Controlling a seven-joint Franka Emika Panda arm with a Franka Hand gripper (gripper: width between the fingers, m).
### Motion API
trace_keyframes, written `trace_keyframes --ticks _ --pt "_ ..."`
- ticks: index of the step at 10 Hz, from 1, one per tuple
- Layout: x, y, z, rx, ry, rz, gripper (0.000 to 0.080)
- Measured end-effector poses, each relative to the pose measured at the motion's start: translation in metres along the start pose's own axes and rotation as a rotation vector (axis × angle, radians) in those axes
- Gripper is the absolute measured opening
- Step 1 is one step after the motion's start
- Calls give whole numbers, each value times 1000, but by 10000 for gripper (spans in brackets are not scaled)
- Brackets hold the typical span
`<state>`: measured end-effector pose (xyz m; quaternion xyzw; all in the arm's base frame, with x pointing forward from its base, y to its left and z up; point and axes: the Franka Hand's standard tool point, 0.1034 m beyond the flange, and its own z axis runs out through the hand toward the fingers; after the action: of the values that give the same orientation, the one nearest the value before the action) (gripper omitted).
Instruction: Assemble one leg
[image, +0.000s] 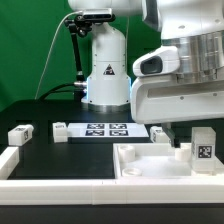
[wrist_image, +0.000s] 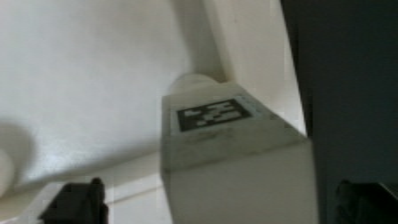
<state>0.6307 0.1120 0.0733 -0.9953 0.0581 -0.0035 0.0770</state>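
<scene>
Exterior view, going from its left: one spare leg (image: 20, 133) is lying near the table (image: 60, 165) edge. A second spare leg (image: 62, 130) is sitting just beside the marker board (image: 105, 128), and a third spare leg (image: 160, 133) is sitting past the board's other end. None of those matter right now. Next the big white tray part (image: 135, 172) is taking up the front. Over its far side, at the exterior view's right, the gripper (image: 182, 138) is hanging down right next to the leg (image: 204, 150). That leg is standing upright on the tray with its tag facing the camera. The wrist view is showing what the next move turns on. The leg (wrist_image: 231, 150) is sitting dead centre between the two fingertips (wrist_image: 71, 200), with its long axis running straight away from the wrist along the approach line. The jaws are standing apart with a gap on each side of the leg, so nothing is being clamped yet. My guess is it's lining up for the grab. If so, there's no sideways correction needed, just a bit more reach and then a squeeze across the leg's narrow width.
</scene>
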Motion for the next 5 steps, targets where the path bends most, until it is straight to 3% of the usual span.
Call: trace_keyframes --ticks 4,5 --pt "0 0 0 0 -1 -64 628" --pt "0 0 0 0 -1 -63 451"
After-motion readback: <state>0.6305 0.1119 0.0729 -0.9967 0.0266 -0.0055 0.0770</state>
